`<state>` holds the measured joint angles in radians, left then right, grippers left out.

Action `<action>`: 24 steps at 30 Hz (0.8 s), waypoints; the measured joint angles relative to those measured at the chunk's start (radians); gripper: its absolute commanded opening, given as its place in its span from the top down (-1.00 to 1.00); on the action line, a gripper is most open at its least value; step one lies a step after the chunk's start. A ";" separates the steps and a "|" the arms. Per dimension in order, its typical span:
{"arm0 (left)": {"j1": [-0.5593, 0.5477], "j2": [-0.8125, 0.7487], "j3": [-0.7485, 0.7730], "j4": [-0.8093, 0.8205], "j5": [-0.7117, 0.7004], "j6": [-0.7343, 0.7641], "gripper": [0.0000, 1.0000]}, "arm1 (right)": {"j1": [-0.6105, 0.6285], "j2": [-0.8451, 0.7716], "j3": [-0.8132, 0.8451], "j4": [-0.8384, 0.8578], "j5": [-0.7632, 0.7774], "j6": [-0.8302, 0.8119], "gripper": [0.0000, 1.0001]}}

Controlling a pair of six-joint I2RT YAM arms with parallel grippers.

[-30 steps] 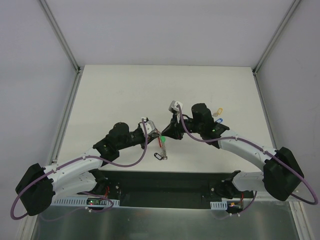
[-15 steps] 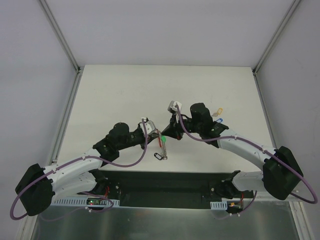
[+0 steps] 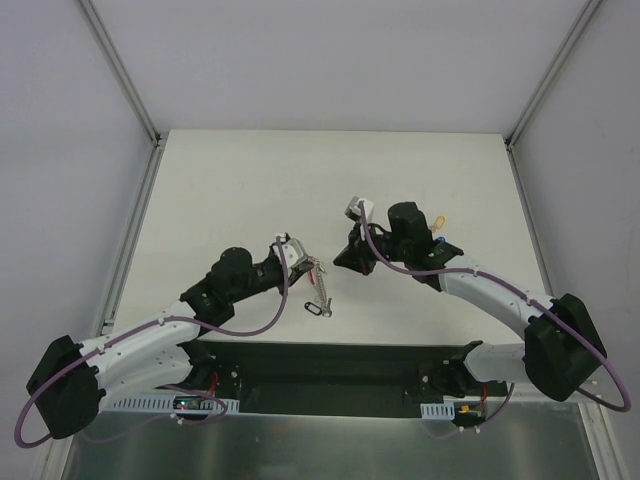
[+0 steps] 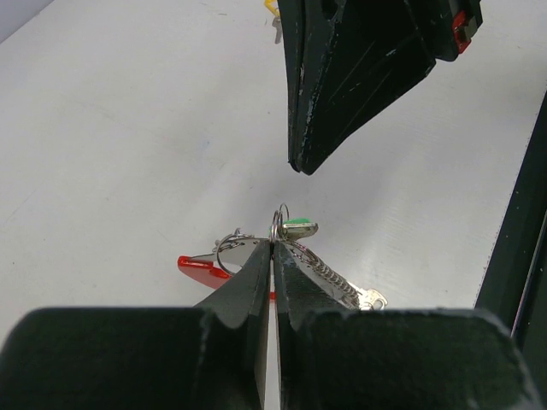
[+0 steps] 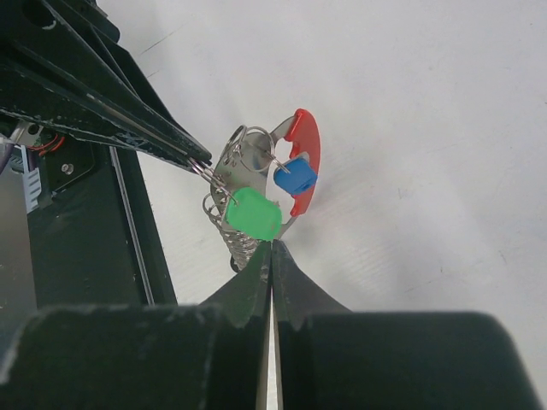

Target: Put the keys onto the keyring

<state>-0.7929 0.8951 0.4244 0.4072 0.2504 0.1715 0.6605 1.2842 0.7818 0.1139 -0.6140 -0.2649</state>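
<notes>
One keyring point(image 5: 303, 152), pinched in the closed left gripper point(image 4: 273, 248), carries one green key point(image 5: 254, 213) and one blue key point(image 5: 296, 178); the right gripper point(image 5: 272, 248) is closed and empty.

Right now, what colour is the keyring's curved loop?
The loop is red; right wrist view shows it best.

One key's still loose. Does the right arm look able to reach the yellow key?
Probably yes: the yellow key lies uncovered on the table beside the right arm, and the right gripper is shut, holding nothing.
</notes>
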 measured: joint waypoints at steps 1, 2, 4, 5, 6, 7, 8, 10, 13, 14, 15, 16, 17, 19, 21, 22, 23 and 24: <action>0.000 0.000 -0.003 0.003 0.000 0.000 1.00 | 0.000 0.001 0.000 -0.002 -0.001 0.000 0.91; 0.000 0.000 -0.006 0.005 0.000 0.000 1.00 | 0.000 0.002 0.000 -0.002 -0.001 0.000 0.77; 0.000 0.000 -0.013 0.006 0.000 0.000 1.00 | 0.000 0.002 0.000 0.000 -0.003 0.002 0.59; 0.000 0.000 -0.016 0.005 0.000 0.000 1.00 | 0.000 0.002 0.000 0.006 -0.005 0.005 0.48; 0.000 0.000 -0.017 0.006 0.001 0.000 1.00 | 0.000 0.002 -0.001 0.013 -0.012 0.006 0.44; 0.000 0.000 -0.018 0.006 0.001 0.000 1.00 | 0.000 0.001 -0.003 0.022 -0.022 0.009 0.42; 0.000 -0.001 -0.019 0.008 0.002 0.000 1.00 | -0.001 0.001 -0.005 0.031 -0.030 0.011 0.38; 0.000 -0.002 -0.021 0.008 0.006 0.000 1.00 | -0.001 0.001 -0.011 0.053 -0.056 0.017 0.33; 0.000 -0.005 -0.025 0.015 0.018 0.000 1.00 | -0.002 0.006 -0.012 0.081 -0.095 0.023 0.28; 0.000 -0.007 -0.026 0.018 0.026 0.000 1.00 | -0.002 0.010 -0.012 0.089 -0.106 0.024 0.28; 0.000 -0.008 -0.027 0.022 0.032 0.000 1.00 | -0.002 0.015 -0.012 0.100 -0.119 0.026 0.28; 0.000 -0.009 -0.027 0.024 0.036 0.001 1.00 | -0.002 0.024 -0.012 0.110 -0.135 0.028 0.28; 0.000 -0.010 -0.028 0.026 0.039 0.000 1.00 | -0.002 0.031 -0.012 0.117 -0.143 0.029 0.28; 0.000 -0.012 -0.028 0.030 0.048 0.001 1.00 | -0.002 0.042 -0.012 0.127 -0.159 0.033 0.28; 0.000 -0.012 -0.029 0.035 0.059 0.000 1.00 | -0.002 0.052 -0.012 0.134 -0.174 0.036 0.29; 0.000 -0.012 -0.029 0.038 0.063 0.001 1.00 | -0.002 0.055 -0.012 0.137 -0.180 0.037 0.29; 0.000 -0.012 -0.029 0.041 0.065 0.001 1.00 | -0.002 0.058 -0.012 0.137 -0.185 0.037 0.30; 0.000 -0.012 -0.029 0.043 0.066 0.001 1.00 | -0.002 0.060 -0.012 0.138 -0.190 0.037 0.31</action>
<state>-0.7929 0.8829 0.3954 0.4500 0.3164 0.1722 0.6586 1.3441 0.7700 0.2520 -0.8036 -0.2283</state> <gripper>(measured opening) 0.006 0.357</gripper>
